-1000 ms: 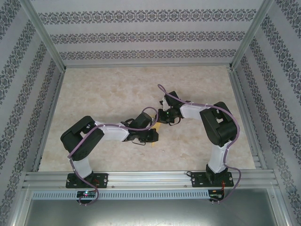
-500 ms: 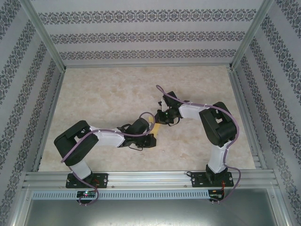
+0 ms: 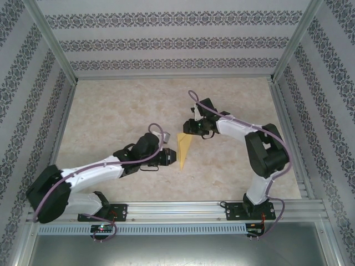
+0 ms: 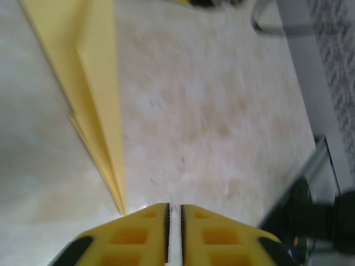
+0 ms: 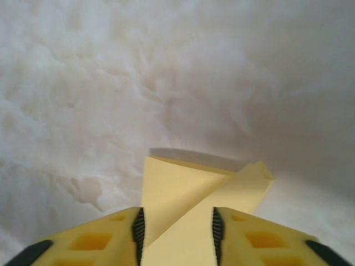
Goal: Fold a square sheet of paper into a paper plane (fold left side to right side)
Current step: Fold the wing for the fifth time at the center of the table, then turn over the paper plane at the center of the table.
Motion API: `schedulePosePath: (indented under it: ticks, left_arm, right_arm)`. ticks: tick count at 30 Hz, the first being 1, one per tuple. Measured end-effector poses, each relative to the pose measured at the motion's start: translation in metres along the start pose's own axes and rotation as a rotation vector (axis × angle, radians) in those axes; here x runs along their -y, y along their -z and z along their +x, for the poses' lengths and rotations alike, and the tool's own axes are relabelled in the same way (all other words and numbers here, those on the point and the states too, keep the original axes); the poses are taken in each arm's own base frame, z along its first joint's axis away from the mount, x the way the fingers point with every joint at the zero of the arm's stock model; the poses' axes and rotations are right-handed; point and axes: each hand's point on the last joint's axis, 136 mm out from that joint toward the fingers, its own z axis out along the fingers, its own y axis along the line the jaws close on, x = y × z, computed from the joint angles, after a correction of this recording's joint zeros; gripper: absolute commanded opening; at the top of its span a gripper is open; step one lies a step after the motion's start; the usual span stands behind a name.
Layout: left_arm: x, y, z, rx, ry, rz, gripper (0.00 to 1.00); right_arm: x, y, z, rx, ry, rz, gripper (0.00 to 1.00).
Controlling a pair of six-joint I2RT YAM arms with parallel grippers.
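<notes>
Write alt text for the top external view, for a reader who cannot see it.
A slim yellow-orange paper plane lies on the marbled table between two robot arms. The left gripper sits just left of its pointed near end, and the right gripper is at its wide far end.

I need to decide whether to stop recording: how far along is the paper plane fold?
Mostly done: the paper plane lies on the table as a slim pointed dart with layered folds. Under way: the right hand is open astride its wide end; the left hand, shut and empty, sits by its tip. Left: perhaps a final crease; I cannot tell.
</notes>
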Motion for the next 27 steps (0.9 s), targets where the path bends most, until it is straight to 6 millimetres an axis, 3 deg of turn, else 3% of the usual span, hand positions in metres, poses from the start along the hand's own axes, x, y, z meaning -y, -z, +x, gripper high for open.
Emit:
schedulePosePath:
  ticks: [5,9,12,15,20,27]
  left_arm:
    - [-0.030,0.026,-0.032,0.178,-0.017,-0.187,0.41]
    - [-0.049,0.033,-0.041,0.229,-0.020,-0.307,0.43]
    - [-0.057,0.033,-0.042,0.239,-0.020,-0.348,0.43]
    - [-0.061,0.032,-0.042,0.238,-0.020,-0.365,0.43]
    - [-0.062,0.032,-0.042,0.243,-0.018,-0.373,0.44]
    - [-0.064,0.035,-0.044,0.251,-0.014,-0.379,0.44]
  right_arm:
    - [-0.018,0.041,-0.016,0.138,0.052,0.068,0.63]
    - [-0.029,0.035,0.016,0.105,0.094,0.151,0.72]
    - [-0.032,0.021,0.046,0.047,0.128,0.224,0.72]
    - [-0.023,0.005,0.065,-0.004,0.134,0.293,0.70]
    - [0.000,-0.010,0.080,-0.060,0.112,0.386,0.63]
    - [0.005,-0.012,0.087,-0.078,0.109,0.420,0.35]
